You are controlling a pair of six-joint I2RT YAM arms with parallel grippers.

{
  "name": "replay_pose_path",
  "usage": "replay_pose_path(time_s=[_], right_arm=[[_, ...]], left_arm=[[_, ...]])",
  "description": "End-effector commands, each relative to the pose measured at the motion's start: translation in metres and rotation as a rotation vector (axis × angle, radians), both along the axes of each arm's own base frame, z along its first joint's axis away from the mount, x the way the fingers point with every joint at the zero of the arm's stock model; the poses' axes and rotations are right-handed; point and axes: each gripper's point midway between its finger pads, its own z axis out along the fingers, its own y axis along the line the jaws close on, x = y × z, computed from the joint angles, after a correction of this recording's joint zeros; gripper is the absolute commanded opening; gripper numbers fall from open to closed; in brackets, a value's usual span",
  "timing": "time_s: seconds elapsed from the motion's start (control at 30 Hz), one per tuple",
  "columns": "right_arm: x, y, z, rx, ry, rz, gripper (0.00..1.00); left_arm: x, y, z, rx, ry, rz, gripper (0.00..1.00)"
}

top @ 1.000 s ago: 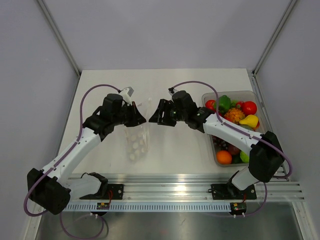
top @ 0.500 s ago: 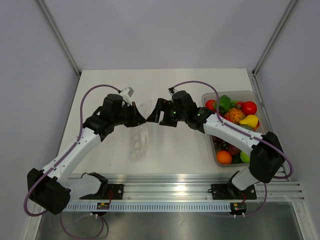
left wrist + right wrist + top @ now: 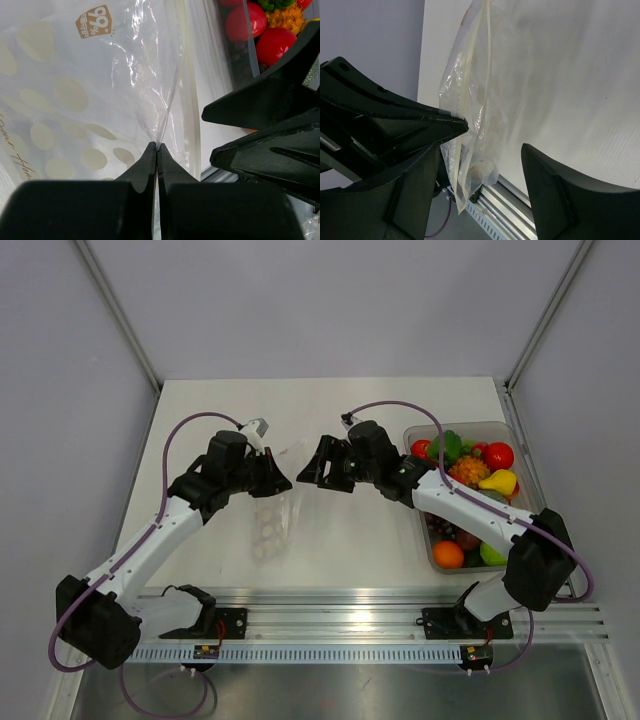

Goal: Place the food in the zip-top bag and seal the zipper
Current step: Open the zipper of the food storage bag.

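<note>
The zip-top bag (image 3: 272, 520), clear with white dots, hangs from my left gripper (image 3: 283, 480), which is shut on its upper edge. In the left wrist view the jaws (image 3: 157, 148) pinch the plastic beside the zipper strip (image 3: 192, 115). The dotted bag (image 3: 65, 95) fills the left of that view. My right gripper (image 3: 306, 474) is open and empty, facing the left gripper across the bag's mouth. In the right wrist view the bag (image 3: 480, 95) hangs between its spread fingers (image 3: 555, 190). The food (image 3: 470, 470) lies in the tray at the right.
The rigid clear tray (image 3: 520, 430) holds red, green, yellow, orange and purple toy pieces at the table's right side. A metal rail (image 3: 380, 620) runs along the near edge. Grey walls stand close on the left, back and right.
The bag has spread a little wider and hangs less folded under the left gripper. The right gripper moved a little away from the bag and stays open.
</note>
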Motion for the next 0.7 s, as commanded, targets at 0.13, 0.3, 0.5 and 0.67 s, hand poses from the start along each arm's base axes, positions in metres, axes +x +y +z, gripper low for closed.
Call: replay_pose_path(time_s=[0.13, 0.3, 0.5, 0.67], right_arm=[[0.000, 0.012, 0.002, 0.033, 0.000, 0.011, 0.64], [0.000, 0.018, -0.013, 0.019, 0.022, 0.028, 0.42], [0.007, -0.001, -0.019, -0.085, -0.011, -0.036, 0.00], [0.010, -0.012, -0.002, -0.113, -0.069, -0.075, 0.00]], left_arm=[[0.003, -0.006, 0.020, -0.038, -0.076, -0.025, 0.00], [0.004, -0.007, 0.027, -0.043, -0.090, -0.036, 0.00], [0.001, -0.001, 0.027, 0.019, -0.100, -0.067, 0.00], [-0.001, 0.014, 0.011, 0.152, -0.042, -0.069, 0.44]])
